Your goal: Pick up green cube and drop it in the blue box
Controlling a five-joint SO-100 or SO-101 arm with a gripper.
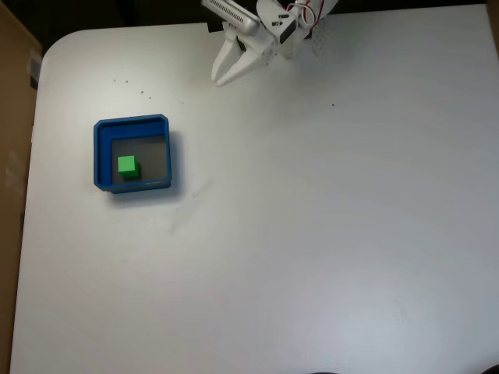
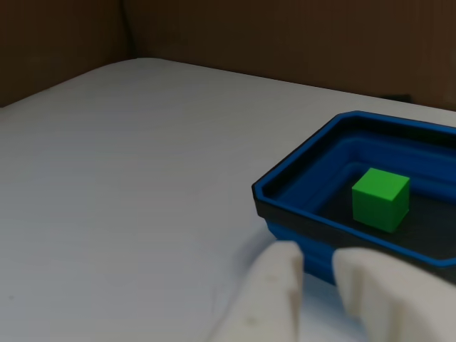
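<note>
The green cube [image 1: 127,165] rests on the grey floor of the blue box [image 1: 129,121], toward its left side in the fixed view. The other view shows the cube [image 2: 381,198] upright inside the box [image 2: 285,229], with nothing touching it. My white gripper [image 1: 221,78] hangs over the table's far edge, well to the upper right of the box. Seen in the other view, the gripper [image 2: 317,260] sits just short of the box's near wall. Its fingers stand a narrow gap apart and hold nothing.
The white table [image 1: 312,234] stretches bare to the right of and below the box. Brown cardboard [image 1: 12,117] borders the table's left edge, and a brown wall [image 2: 285,35] stands behind the table in the other view.
</note>
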